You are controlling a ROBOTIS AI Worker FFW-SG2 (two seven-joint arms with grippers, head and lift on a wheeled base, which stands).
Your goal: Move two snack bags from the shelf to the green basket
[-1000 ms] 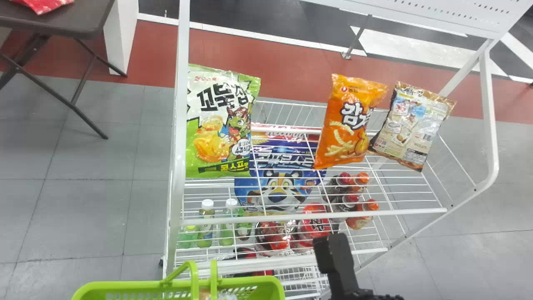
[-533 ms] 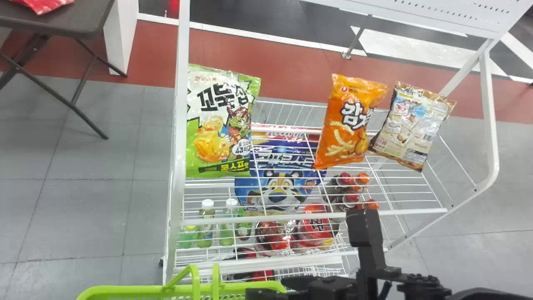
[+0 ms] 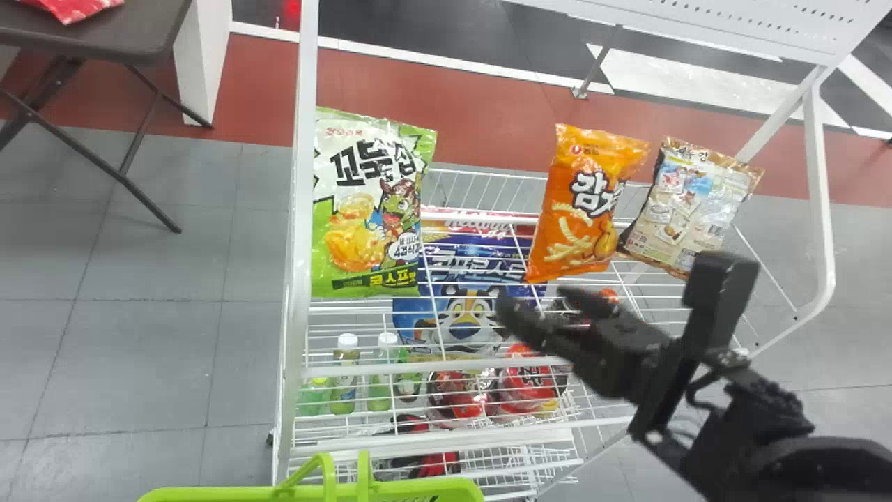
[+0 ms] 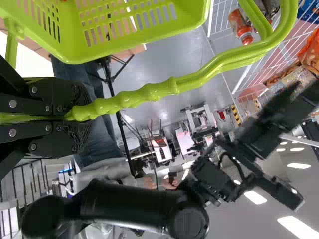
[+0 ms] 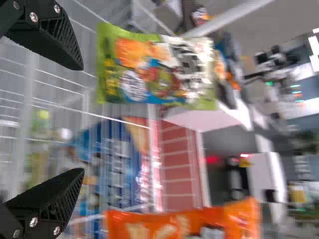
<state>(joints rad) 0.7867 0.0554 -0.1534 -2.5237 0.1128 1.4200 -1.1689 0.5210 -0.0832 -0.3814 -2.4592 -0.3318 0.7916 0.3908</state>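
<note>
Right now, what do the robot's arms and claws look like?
The right arm is black, with smooth, rounded segments and a thin black cable looped near the wrist. The right claw has black, wedge-shaped fingers with latticed inner sides and silvery screw heads. The left claw is black too, with similar screw heads.

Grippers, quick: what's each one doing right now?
Left gripper: closed on the green basket's handle.
Right gripper: open, fingers wide apart, holding nothing.
</note>
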